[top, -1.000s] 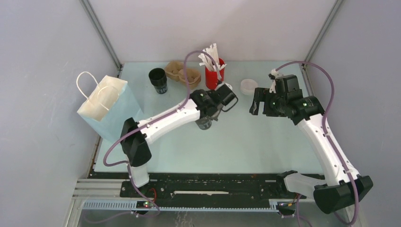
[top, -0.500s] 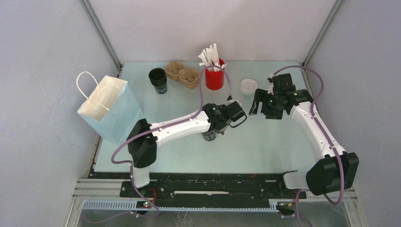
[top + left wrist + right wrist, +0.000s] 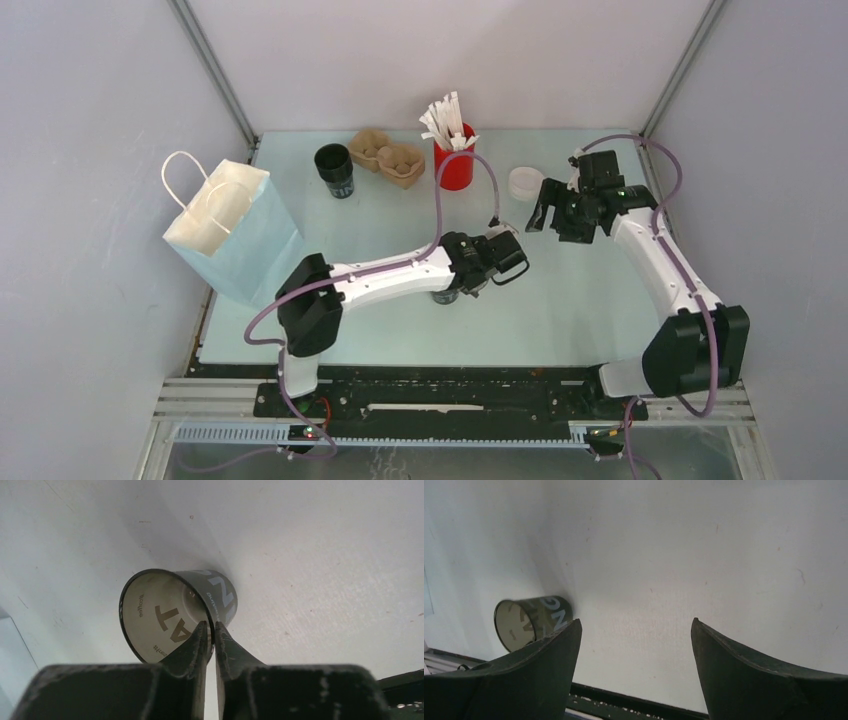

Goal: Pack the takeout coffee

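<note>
Left pincer (image 3: 210, 626) shifted right; wrist view: clenched on cup (image 3: 150, 612) rim. Right pincer (image 3: 635, 621) open.

Wide-spread fingers (image 3: 744, 675) frame a pale table (image 3: 674, 555), with a seemingly lidless dark cup (image 3: 531, 620) at left.

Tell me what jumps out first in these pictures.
The left end effector pinches the rim of an open dark cup mid-table, with one finger inside it. The right end effector hangs wide open near a loose white lid at the back right. A pale blue paper bag stands at the table's left edge.
</note>
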You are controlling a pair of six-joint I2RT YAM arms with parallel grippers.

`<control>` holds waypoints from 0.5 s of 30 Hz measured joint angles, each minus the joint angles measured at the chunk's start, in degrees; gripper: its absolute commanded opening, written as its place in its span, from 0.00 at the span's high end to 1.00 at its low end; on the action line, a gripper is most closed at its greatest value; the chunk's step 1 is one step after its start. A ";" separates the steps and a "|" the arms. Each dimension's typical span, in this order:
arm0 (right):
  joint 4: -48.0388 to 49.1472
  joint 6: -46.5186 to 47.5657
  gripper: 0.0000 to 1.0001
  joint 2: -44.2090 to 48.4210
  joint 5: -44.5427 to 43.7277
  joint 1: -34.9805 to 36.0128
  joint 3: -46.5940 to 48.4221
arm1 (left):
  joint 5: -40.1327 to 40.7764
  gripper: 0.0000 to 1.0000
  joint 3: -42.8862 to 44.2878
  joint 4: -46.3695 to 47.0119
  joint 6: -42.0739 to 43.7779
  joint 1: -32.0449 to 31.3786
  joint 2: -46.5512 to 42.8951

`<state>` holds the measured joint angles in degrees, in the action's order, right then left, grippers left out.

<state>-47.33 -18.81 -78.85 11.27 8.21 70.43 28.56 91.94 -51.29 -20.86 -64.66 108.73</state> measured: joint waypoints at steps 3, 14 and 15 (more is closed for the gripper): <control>2.64 -0.07 0.15 -2.93 -0.09 -0.59 0.02 | -0.37 0.74 -1.79 0.26 0.07 -0.33 0.00; 5.14 -1.49 0.20 -24.98 -9.03 -0.68 17.53 | -4.31 0.42 -3.26 -1.05 0.96 -0.46 -1.22; 5.11 -2.16 0.20 -26.56 -10.45 -0.74 19.67 | -4.76 0.37 -3.02 -1.66 1.33 -0.46 -1.73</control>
<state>-42.22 -20.97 -105.41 0.82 7.46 90.11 23.79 88.92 -52.95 -19.53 -65.12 107.00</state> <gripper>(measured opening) 0.805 0.493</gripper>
